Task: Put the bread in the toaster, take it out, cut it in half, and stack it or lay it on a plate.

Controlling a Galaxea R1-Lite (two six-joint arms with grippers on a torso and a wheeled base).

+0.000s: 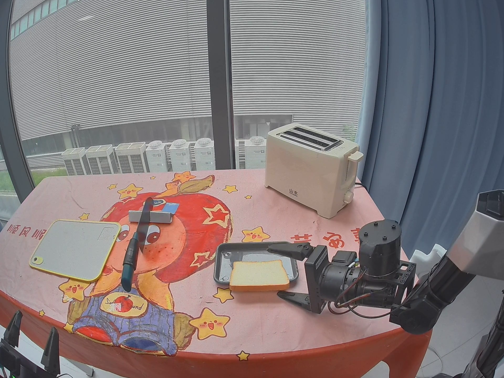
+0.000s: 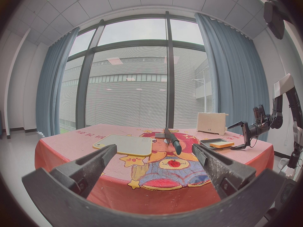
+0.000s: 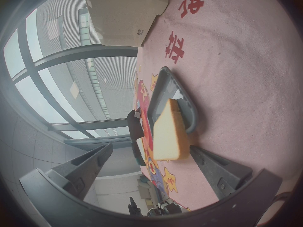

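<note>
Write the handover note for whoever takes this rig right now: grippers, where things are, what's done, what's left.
Right gripper: open, turned sideways, fingers on either side of the bread, not closed on it.
Left gripper: open, holding nothing, off the table's near left edge.
Bread: one whole slice, propped on the near rim of the dark tray.
Toaster: far right of the table, slots look empty.
Knife: blade propped on a grey rest, beside the cutting board at the left.
Done: nothing that shows.
Left: grasp the bread, toast it, take it out, halve it, plate it.
</note>
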